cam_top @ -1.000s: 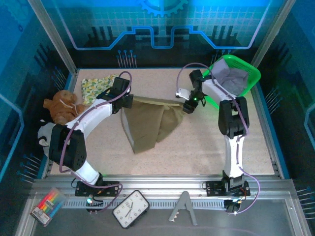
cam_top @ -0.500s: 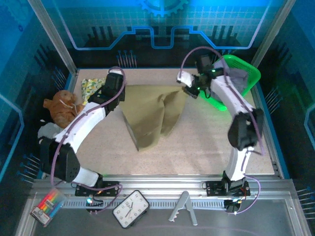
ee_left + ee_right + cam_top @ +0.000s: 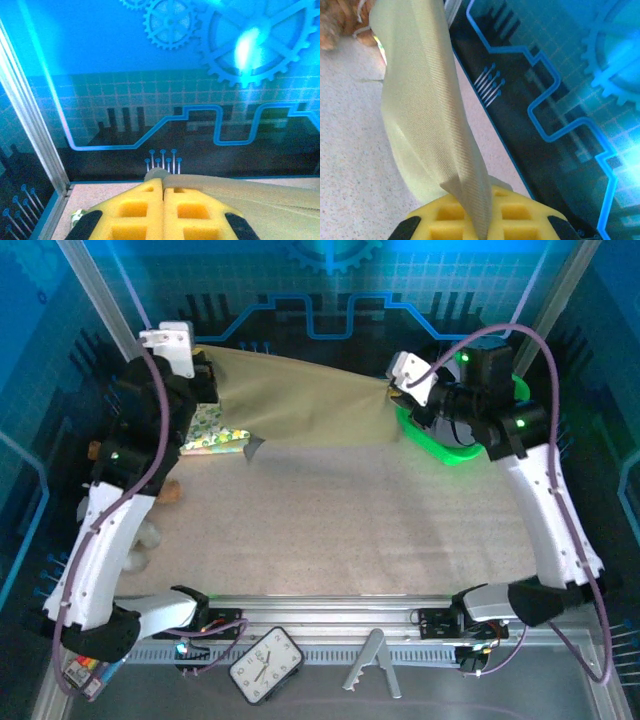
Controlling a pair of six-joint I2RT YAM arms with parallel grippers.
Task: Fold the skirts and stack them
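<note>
Olive-khaki skirt (image 3: 300,400) hangs clear of the bare tabletop (image 3: 350,530), stretched as a sheet between both hands over the far half. Nearer, at the left, the floral skirt (image 3: 210,435) lies on the tabletop (its far edge is hidden by the hanging cloth). Left hand (image 3: 205,380) is clenched on one upper corner. The right hand (image 3: 395,390) pinches the other corner, beside the green basket (image 3: 440,448) at the far right.

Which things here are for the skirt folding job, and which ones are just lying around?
For the job: olive skirt, held between the left gripper and right gripper; flowery skirt; green basket with the grey cloths.
Just lying about: brown teddy, clock, pack of pens.
</note>
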